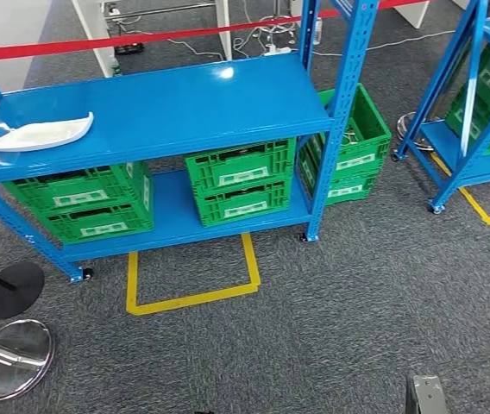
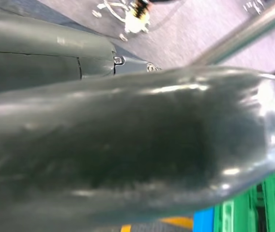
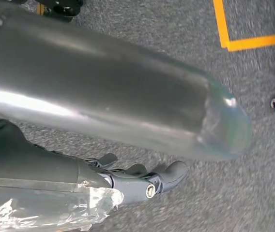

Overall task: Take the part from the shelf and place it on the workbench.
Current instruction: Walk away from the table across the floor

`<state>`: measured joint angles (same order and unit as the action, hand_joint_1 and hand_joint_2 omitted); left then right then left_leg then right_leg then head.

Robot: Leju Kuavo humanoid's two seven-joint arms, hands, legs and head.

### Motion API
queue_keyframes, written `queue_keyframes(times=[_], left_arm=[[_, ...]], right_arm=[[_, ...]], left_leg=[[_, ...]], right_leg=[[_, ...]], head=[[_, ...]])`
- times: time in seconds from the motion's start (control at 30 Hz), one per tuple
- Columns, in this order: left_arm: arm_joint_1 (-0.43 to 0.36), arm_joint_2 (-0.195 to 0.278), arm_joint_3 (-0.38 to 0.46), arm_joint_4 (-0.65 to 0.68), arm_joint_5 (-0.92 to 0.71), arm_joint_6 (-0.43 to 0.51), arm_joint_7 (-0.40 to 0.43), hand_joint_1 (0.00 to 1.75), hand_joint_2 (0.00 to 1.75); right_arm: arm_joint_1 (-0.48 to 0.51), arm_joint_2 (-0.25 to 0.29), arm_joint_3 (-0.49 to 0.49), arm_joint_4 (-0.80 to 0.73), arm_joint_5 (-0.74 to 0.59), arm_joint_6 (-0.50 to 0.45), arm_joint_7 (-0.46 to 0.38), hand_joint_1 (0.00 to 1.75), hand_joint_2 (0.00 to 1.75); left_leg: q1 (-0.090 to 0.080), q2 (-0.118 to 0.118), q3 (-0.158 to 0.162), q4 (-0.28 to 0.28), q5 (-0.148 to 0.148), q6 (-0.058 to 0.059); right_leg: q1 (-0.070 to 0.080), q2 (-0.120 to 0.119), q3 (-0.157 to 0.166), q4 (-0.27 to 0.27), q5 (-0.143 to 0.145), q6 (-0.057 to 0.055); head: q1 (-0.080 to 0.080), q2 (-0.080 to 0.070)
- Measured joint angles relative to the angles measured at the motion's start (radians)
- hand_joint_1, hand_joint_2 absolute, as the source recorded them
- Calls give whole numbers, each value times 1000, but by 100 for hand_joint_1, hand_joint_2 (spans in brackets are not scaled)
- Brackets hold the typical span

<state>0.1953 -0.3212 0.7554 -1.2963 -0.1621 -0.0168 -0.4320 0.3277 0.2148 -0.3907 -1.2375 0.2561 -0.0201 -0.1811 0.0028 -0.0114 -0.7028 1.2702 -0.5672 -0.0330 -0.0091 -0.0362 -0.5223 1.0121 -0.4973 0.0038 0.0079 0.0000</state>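
While the right hand (image 3: 143, 181) hangs over grey carpet (image 1: 334, 336), fingers loosely extended and holding nothing, the left hand's fingers cannot be made out. Beyond yellow floor tape (image 1: 193, 297), the white part (image 1: 39, 134) lies near the shelf's (image 1: 164, 108) front-left edge, above green crates (image 1: 241, 181).

You are looking down at a blue shelf (image 1: 164, 108) with a white part (image 1: 39, 134) lying at the left end of its top level. 3 stacks of green crates (image 1: 241, 181) are sitting on and beside the lower level. Yellow floor tape (image 1: 190, 297) is marking a box on the grey carpet (image 1: 334, 328) in front, and a red barrier tape (image 1: 164, 36) is running behind.
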Motion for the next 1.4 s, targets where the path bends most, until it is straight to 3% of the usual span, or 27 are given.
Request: queue_keyframes(times=[0.03, 0.07, 0.13, 0.2, 0.27, 0.3, 0.37, 0.43, 0.47, 0.5, 0.53, 0.6, 0.67, 0.77, 0.83, 0.87, 0.97, 1.0, 1.03, 1.07, 1.13, 1.17, 1.23, 1.3, 1.33, 1.4], left_arm=[[0, 0, 0, 0, 1, 1, 0, 0, 0], [0, 0, 0, 0, 2, 2, 0, 0, 0], [0, 0, -1, 0, 4, 3, 1, 0, 0], [-1, 0, -5, 0, 5, 3, 1, 0, 0], [1, 0, -8, 0, 6, 4, 1, 0, 0], [2, 0, -8, 0, 6, 5, 1, 0, 0], [3, -1, -10, 0, 7, 5, 1, 0, 0], [3, -1, -12, 0, 7, 5, 1, 0, 0], [3, -1, -13, 0, 7, 5, 1, 0, 0], [3, -1, -13, 0, 7, 5, 1, 0, 0], [3, -1, -13, 0, 7, 5, 1, 0, 0], [3, -2, -13, 0, 7, 5, 1, 0, 0], [3, -1, -13, 0, 6, 5, 1, 0, 0], [3, 0, -13, 0, 4, 3, 1, 0, 0], [3, 1, -12, 0, 1, 0, 1, 0, 0], [2, 1, -12, 0, 0, 0, 0, 0, 0], [1, 2, -12, 0, -2, -3, -1, 0, 0], [1, 2, -12, 0, -2, -4, -1, 0, 0], [1, 2, -12, 0, -2, -4, -1, 0, 0], [2, 2, -12, 0, -2, -5, -1, 0, 0], [2, 2, -12, 0, -2, -5, -1, 0, 0], [1, 2, -12, 0, -3, -5, -1, 0, 0], [1, 2, -12, 0, -3, -5, -1, 0, 0], [2, 1, -12, 0, -3, -5, -1, 0, 0], [3, 0, -12, 0, -3, -6, -1, 0, 0], [3, -1, -12, 0, -4, -7, -2, 0, 0]], right_arm=[[0, 0, 2, 0, -2, -1, 0, 0, 0], [-1, 0, 5, 0, -3, -1, 0, 0, 0], [-2, -1, 8, 0, -5, -1, 0, 0, 0], [-3, -2, 10, 0, -5, -1, 0, 0, 0], [-5, -3, 13, 0, -7, -2, 0, 0, 0], [-6, -4, 15, -1, -7, -2, 0, 0, 0], [-8, -7, 19, -2, -8, -4, 0, 0, 0], [-6, -8, 22, -2, -9, -4, 1, 0, 0], [-4, -9, 22, -1, -9, -5, 1, 0, 0], [-2, -9, 23, 0, -9, -5, 2, 0, 0], [-1, -10, 23, 0, -11, -6, 2, 0, 0], [-4, -12, 24, 0, -17, -11, 2, 0, 0], [-9, -14, 29, 1, -26, -24, 2, 0, 0], [-12, -17, 42, 1, -40, -46, 6, 0, 0], [-11, -22, 52, 1, -48, -54, 6, 0, 0], [-11, -23, 55, 1, -52, -57, 6, 0, 0], [-6, -26, 63, 2, -61, -64, 7, 0, 0], [-4, -27, 65, 3, -63, -65, 7, 0, 0], [-3, -28, 67, 3, -64, -67, 7, 0, 0], [-2, -29, 68, 3, -65, -69, 7, 0, 0], [-2, -30, 73, 4, -65, -71, 7, 0, 0], [-3, -31, 75, 4, -65, -71, 7, 0, 0], [-4, -33, 79, 4, -67, -73, 7, 0, 0], [-5, -36, 83, 4, -71, -76, 7, 0, 0], [-6, -37, 85, 4, -73, -78, 6, 0, 0], [-9, -40, 89, 5, -77, -83, 5, 0, 0]], left_leg=[[0, 3, 5, -17, 25, 2], [-1, 12, 29, -70, 64, 5], [-10, 65, 95, -208, 126, 16], [-19, 100, 127, -275, 137, 25], [-18, 77, 127, -282, 134, 33], [-15, 64, 129, -285, 135, 38], [-7, 39, 135, -290, 138, 48], [-4, 13, 136, -290, 137, 53], [-4, -3, 136, -290, 137, 54], [-3, -16, 137, -290, 136, 54], [-3, -28, 140, -290, 135, 54], [-1, -45, 147, -289, 129, 49], [-3, -56, 151, -285, 119, 38], [-4, -60, 149, -287, 109, 28], [-3, -46, 146, -270, 97, 19], [-3, -33, 129, -234, 79, 14], [-1, -3, 11, -31, 3, 4], [-1, -1, -21, 14, -1, 4], [-1, -1, -36, 23, 17, 6], [-1, -1, -29, -12, 56, 8], [-4, 6, 22, -145, 145, 17], [-6, 11, 48, -203, 168, 21], [-9, 16, 71, -256, 165, 27], [-6, 10, 85, -266, 153, 34], [-3, 8, 97, -270, 146, 40], [0, 5, 124, -274, 130, 51]], right_leg=[[1, -14, 4, 0, -4, 0], [2, -28, 11, 0, -8, 1], [7, -50, 20, 0, -19, 6], [14, -72, 26, -3, -31, 15], [17, -97, 40, -10, -37, 25], [16, -94, 45, -8, -43, 30], [13, -41, 27, 49, -79, 41], [10, 20, -45, 188, -138, 48], [9, 30, -85, 254, -156, 50], [8, 33, -114, 289, -155, 51], [8, 34, -123, 284, -131, 51], [4, 37, -91, 168, -42, 53], [0, 50, -46, 48, 10, 51], [0, 61, -29, 14, 10, 27], [-1, 58, -23, 12, 7, 12], [-2, 55, -17, 11, 4, 5], [-1, 46, -2, 10, -11, -4], [-1, 42, 6, 10, -18, -4], [-1, 40, 15, 10, -26, -3], [-1, 37, 26, 10, -35, -1], [0, 32, 47, 9, -56, 5], [1, 31, 55, 7, -67, 9], [5, 30, 73, -3, -78, 20], [6, 29, 87, -3, -72, 32], [6, 30, 80, 26, -64, 37], [6, 32, 12, 139, -66, 45]], head=[[0, 0], [0, 0], [-1, 0], [-1, 0], [-1, 0], [0, 0], [5, 0], [10, 0], [10, 0], [10, 0], [10, 0], [11, 0], [11, 0], [9, 0], [4, 0], [1, 0], [-8, 0], [-8, 0], [-8, 0], [-8, 0], [-8, 0], [-8, 0], [-9, 0], [-8, 0], [-7, 0], [-2, 0]])
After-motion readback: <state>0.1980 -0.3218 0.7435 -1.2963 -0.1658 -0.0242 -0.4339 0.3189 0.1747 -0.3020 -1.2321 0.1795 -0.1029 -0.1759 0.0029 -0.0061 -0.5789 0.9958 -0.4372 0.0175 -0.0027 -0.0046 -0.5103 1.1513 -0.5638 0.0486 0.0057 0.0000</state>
